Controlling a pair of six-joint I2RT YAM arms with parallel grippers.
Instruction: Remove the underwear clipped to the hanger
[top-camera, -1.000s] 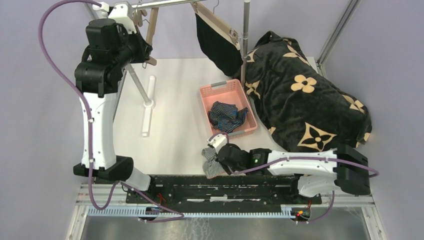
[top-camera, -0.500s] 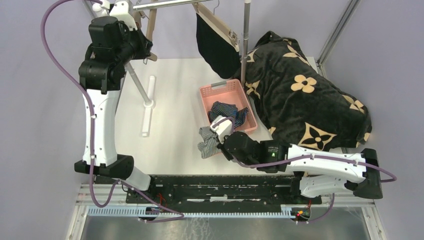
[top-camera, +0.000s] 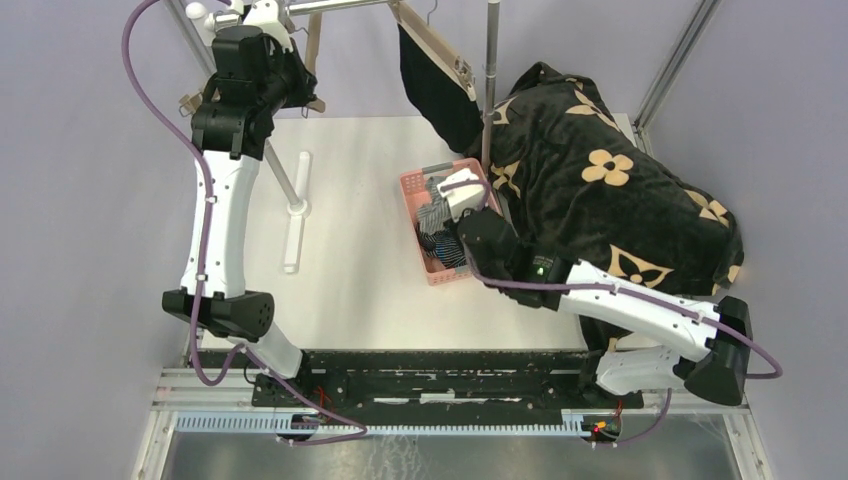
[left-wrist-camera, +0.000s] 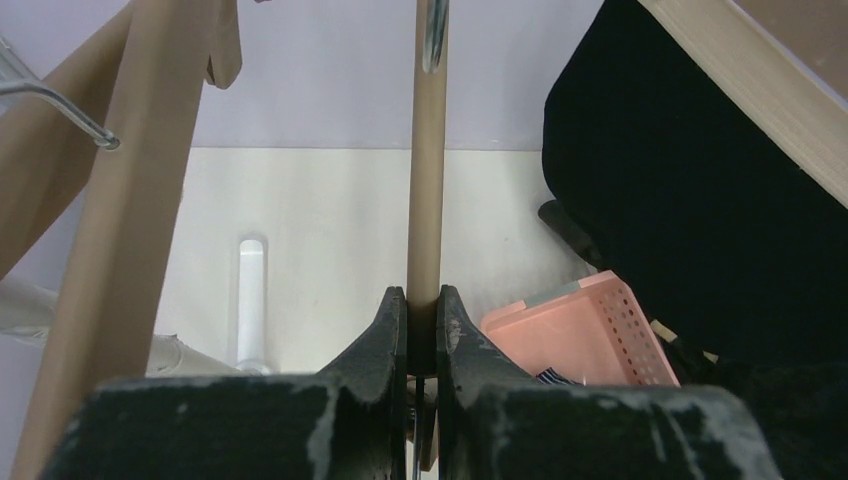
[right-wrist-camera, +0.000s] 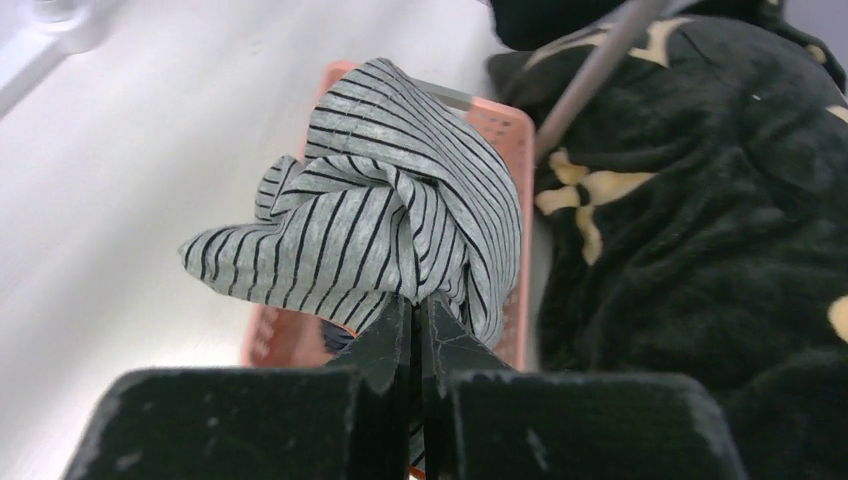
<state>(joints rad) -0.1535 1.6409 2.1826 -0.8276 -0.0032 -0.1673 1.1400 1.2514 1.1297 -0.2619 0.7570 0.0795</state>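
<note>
My right gripper (top-camera: 447, 204) is shut on the grey striped underwear (top-camera: 431, 211) and holds it over the pink basket (top-camera: 413, 181). In the right wrist view the bunched grey cloth (right-wrist-camera: 390, 210) sits above my shut gripper (right-wrist-camera: 418, 300). The navy striped underwear (top-camera: 446, 251) lies in the basket. The black underwear (top-camera: 437, 85) hangs clipped to a wooden hanger (top-camera: 434, 42) on the rail. My left gripper (top-camera: 298, 90) is high at the back left, shut on an empty wooden hanger's bar (left-wrist-camera: 426, 200). In the left wrist view the gripper (left-wrist-camera: 422, 305) has the black underwear (left-wrist-camera: 700, 200) to its right.
A big black blanket with tan flowers (top-camera: 610, 190) lies right of the basket. The rack's metal pole (top-camera: 491, 60) stands between them. The rack's white foot (top-camera: 297, 210) lies at the left. More wooden hangers (left-wrist-camera: 130, 200) hang close by my left gripper.
My right gripper carried the grey striped underwear from the table's near edge back over the pink basket. My left arm shifted right along the rail with the hanger in its grip.
</note>
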